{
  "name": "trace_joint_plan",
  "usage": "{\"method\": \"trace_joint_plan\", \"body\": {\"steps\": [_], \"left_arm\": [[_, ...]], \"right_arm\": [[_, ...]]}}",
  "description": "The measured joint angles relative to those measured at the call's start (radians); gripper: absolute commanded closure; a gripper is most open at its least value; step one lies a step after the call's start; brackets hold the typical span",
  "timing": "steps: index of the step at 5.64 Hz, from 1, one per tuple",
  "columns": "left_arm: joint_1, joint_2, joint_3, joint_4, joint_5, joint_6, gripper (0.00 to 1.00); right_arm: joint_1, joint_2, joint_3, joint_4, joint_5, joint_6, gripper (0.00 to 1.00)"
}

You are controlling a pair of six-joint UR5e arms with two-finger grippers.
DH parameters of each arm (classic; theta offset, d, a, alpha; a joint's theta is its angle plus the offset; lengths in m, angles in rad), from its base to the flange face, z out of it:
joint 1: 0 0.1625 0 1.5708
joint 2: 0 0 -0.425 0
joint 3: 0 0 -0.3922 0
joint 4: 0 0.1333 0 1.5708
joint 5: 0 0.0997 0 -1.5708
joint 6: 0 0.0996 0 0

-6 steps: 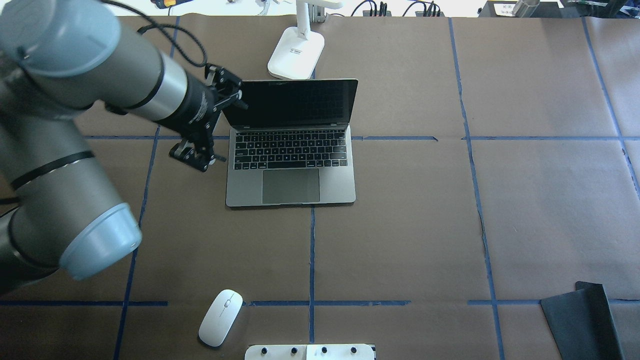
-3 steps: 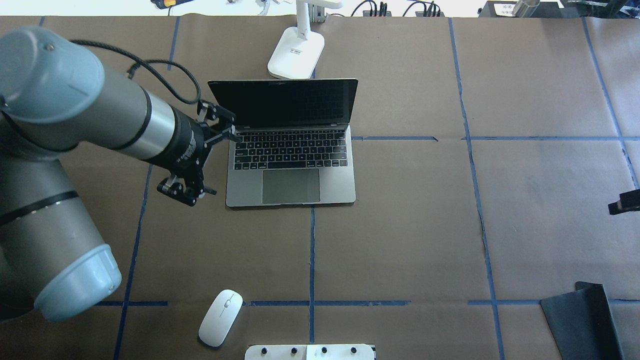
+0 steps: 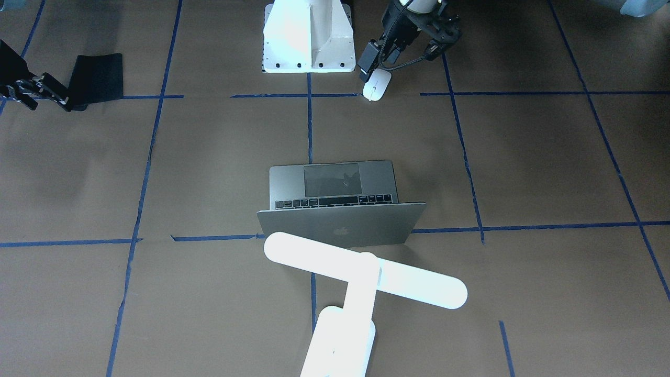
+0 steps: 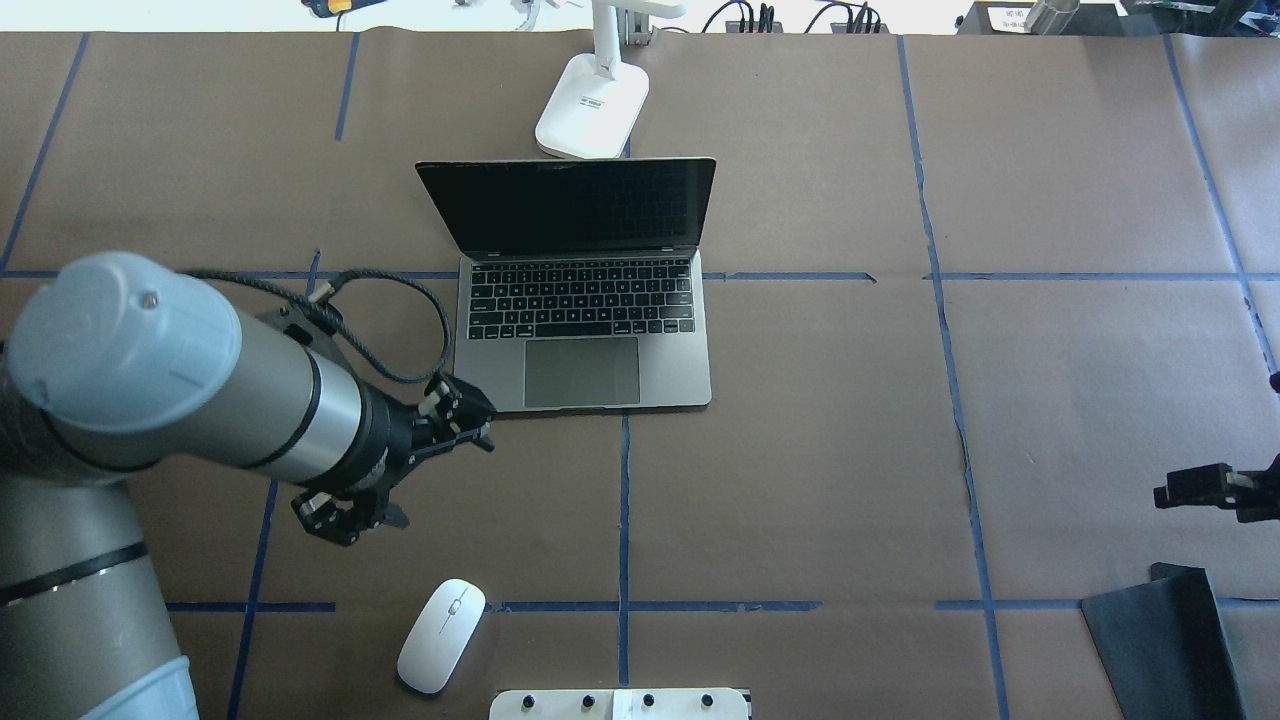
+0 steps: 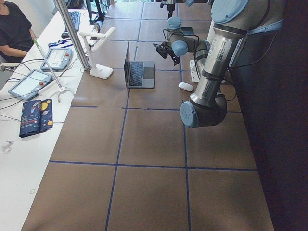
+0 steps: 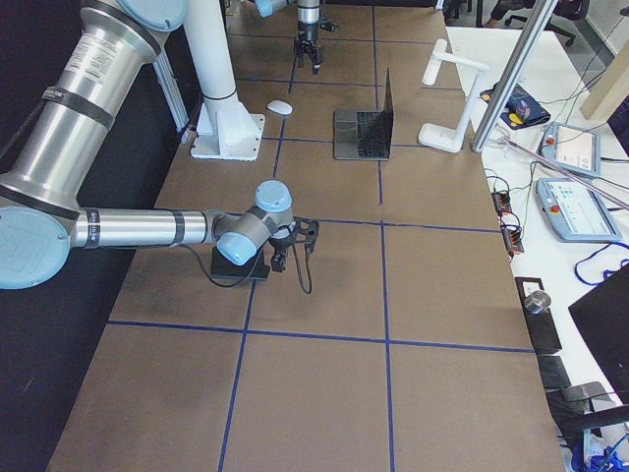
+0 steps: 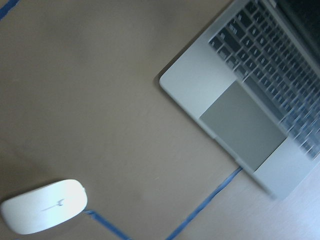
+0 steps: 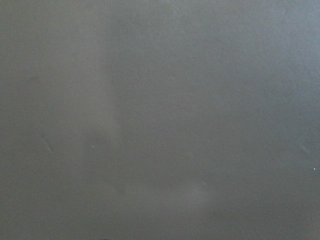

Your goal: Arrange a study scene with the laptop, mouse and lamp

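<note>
Overhead exterior view of a table covered in brown paper [image 4: 820, 450] and gridded with blue tape. A slim grey metal laptop [image 4: 585, 330] stands open at mid-table, its dark screen tilted back and its black keys and trackpad facing the robot. Just behind its lid rests the rounded base of a bright white desk lamp [image 4: 592, 105]. From across the table, the lamp's long bar head [image 3: 366, 272] hangs over the apple-marked lid.

The small white oval mouse [image 4: 440, 635] lies on a tape line near the robot's edge, beside a white bolted pedestal [image 4: 620, 705]. The left gripper [image 4: 445, 482] is between the laptop's near left corner and the mouse, with its two black fingers spread wide and nothing in them. The mouse is close to it on the robot's side and is not touched. From across the table, one finger [image 3: 366, 64] appears just above the mouse, though contact cannot be judged there. The left wrist camera shows the mouse [image 7: 44, 206] in its lower left corner and the laptop's trackpad at upper right.

The right gripper [image 3: 42, 97] is at the table's far right, beside a flat black rectangular mat [image 3: 97, 73]. Its fingers look parted and empty, well apart from the mouse.
</note>
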Motion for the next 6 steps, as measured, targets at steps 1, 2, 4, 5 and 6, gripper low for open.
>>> {"method": "trace_joint_plan", "body": {"steps": [1,2,4,5,6], "left_arm": [[0.051,0.015,-0.011,0.0,0.042,0.026,0.0],[0.091,0.02,-0.018,0.006,0.099,0.035,0.0],[0.11,0.02,-0.021,0.017,0.127,0.038,0.0],[0.11,0.021,-0.021,0.018,0.128,0.039,0.0],[0.11,0.02,-0.022,0.018,0.129,0.039,0.0]], "right_arm": [[-0.054,-0.014,-0.05,0.081,-0.022,0.026,0.01],[-0.089,-0.022,-0.083,0.136,-0.027,0.057,0.02],[-0.158,-0.051,-0.096,0.162,-0.026,0.099,0.15],[-0.183,-0.057,-0.098,0.166,-0.026,0.111,0.2],[-0.197,-0.061,-0.1,0.167,-0.026,0.115,0.44]]}}
